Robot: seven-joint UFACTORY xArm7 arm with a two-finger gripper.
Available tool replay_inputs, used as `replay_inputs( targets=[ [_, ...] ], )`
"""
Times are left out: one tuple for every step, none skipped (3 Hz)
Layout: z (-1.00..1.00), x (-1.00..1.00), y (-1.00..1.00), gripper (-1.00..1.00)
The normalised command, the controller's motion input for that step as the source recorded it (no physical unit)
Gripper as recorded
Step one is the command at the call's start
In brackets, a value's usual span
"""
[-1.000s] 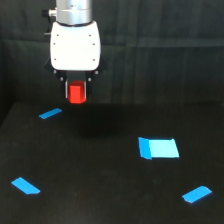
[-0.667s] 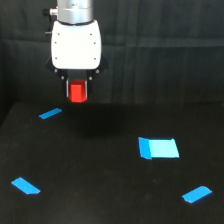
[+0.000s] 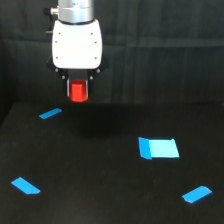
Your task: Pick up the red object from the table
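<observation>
The red object (image 3: 78,92) is a small bright red-orange block. It hangs between the fingers of my gripper (image 3: 78,93), under the white gripper body (image 3: 77,44), in the upper left of the exterior view. The gripper is shut on it and holds it clear above the black table (image 3: 100,170). The block's sides are partly hidden by the gripper.
Blue tape strips lie on the table at the far left (image 3: 50,114), near left (image 3: 25,186) and near right (image 3: 197,193). A larger light-blue rectangle (image 3: 159,148) lies at the exterior view's right. A dark curtain hangs behind.
The gripper with the red block has risen a little higher above the table. The tape pieces have not moved.
</observation>
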Motion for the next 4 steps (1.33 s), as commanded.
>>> replay_inputs(
  targets=[
    [0.16,0.00,0.14,-0.82],
    [0.15,-0.02,-0.02,-0.93],
    [0.10,-0.02,0.06,-0.78],
    [0.10,0.10,-0.06,-0.92]
  ],
)
